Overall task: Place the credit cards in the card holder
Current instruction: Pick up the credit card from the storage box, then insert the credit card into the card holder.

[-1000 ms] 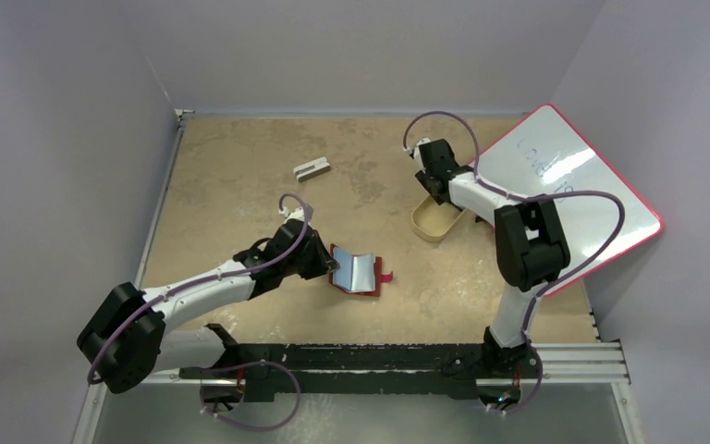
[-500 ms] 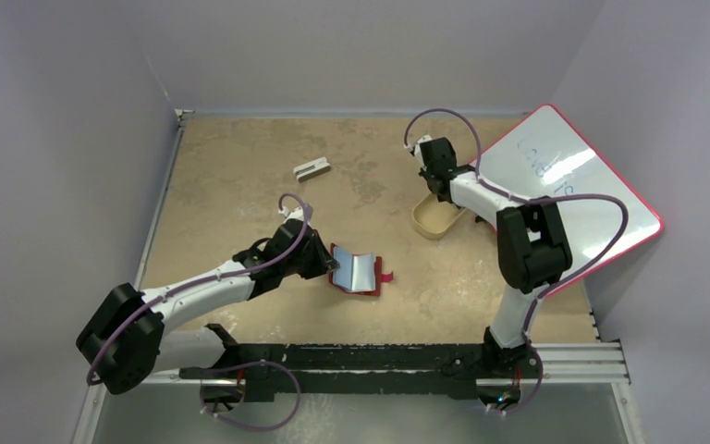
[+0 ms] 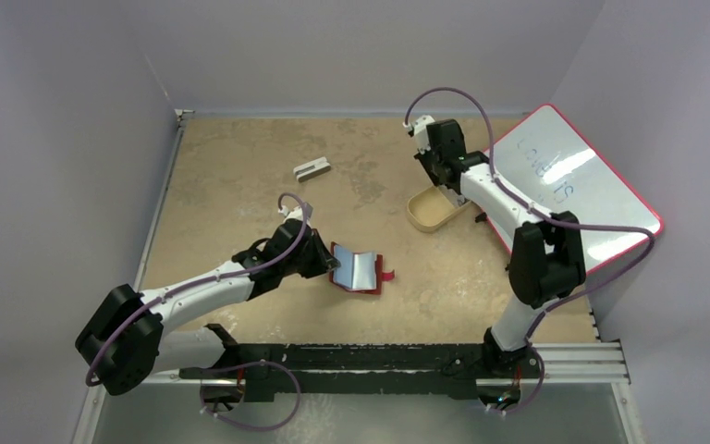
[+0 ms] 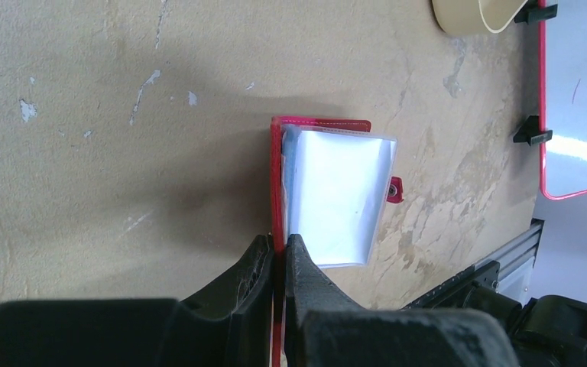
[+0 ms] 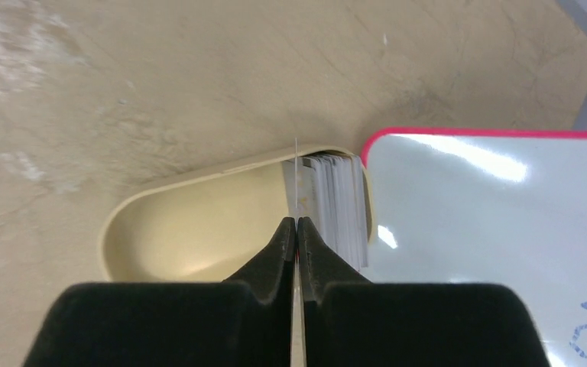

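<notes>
At the middle of the table (image 3: 240,185), from above, the left gripper (image 3: 330,263) clamps the open card holder (image 3: 362,271) at its 9 o'clock side. Left wrist: its fingers (image 4: 256,267) squeeze the red edge at 6 o'clock. Right wrist: the right gripper (image 5: 296,228) pinches one credit card (image 5: 296,172) edge-on at the tan tray (image 5: 183,229), other credit cards (image 5: 340,206) upright at its 3 o'clock end.

- bench (image 3: 240,185): matt tan, rough, mottled with pale scuffs
- card holder (image 4: 335,191): red leather-like cover, glossy clear plastic sleeve
- credit cards (image 5: 340,206): thin, pale, slight sheen
- tray (image 5: 160,241): smooth tan plastic
- whiteboard (image 5: 489,229): glossy white
- left gripper (image 4: 279,256): matt black plastic
</notes>
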Action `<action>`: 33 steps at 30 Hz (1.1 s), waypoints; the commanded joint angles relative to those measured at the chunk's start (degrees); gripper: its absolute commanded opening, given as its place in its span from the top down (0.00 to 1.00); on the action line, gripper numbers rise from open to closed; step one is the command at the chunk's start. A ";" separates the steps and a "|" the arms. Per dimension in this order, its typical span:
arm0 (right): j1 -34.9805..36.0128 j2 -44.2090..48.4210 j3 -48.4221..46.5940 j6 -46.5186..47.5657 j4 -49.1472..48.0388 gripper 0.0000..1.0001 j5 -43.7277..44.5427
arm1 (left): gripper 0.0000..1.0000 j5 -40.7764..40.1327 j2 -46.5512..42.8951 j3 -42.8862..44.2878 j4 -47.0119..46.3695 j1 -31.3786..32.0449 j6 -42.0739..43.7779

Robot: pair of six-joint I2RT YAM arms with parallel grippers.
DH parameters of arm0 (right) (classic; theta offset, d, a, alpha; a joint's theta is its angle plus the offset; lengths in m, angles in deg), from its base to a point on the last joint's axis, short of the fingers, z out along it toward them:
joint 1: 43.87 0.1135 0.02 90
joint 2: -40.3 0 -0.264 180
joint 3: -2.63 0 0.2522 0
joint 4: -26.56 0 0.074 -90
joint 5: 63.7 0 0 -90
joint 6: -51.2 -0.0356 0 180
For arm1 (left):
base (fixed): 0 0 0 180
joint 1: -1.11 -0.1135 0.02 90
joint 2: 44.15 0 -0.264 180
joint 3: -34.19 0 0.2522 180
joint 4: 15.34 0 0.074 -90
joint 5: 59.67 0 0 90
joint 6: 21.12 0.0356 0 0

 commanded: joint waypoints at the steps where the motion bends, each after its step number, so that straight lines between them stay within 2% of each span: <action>1: 1.85 5.01 -2.86 -5.73 3.52 0.99 -8.57 | 1.00 -1.01 -0.39 0.86 -3.42 0.17 -0.65; 8: 5.19 14.22 -0.52 -19.62 2.67 1.00 -19.25 | 1.00 -1.74 0.46 -0.43 -7.19 0.13 -3.18; 16: 10.54 24.90 11.23 -40.58 -8.78 1.00 -31.02 | 1.00 -3.15 1.87 -4.35 -14.10 0.16 -6.43; 19: 11.23 26.81 17.32 -48.21 -15.17 1.00 -34.12 | 1.00 -3.97 2.83 -4.27 -13.35 0.20 -6.20; 29: 14.95 23.45 34.16 -61.91 -31.74 1.00 -38.68 | 0.99 -5.63 4.12 -5.31 -12.73 0.15 -5.56; 33: 16.16 19.35 35.75 -62.93 -34.11 1.00 -38.85 | 0.86 -6.24 4.28 -5.66 -11.17 0.14 -4.74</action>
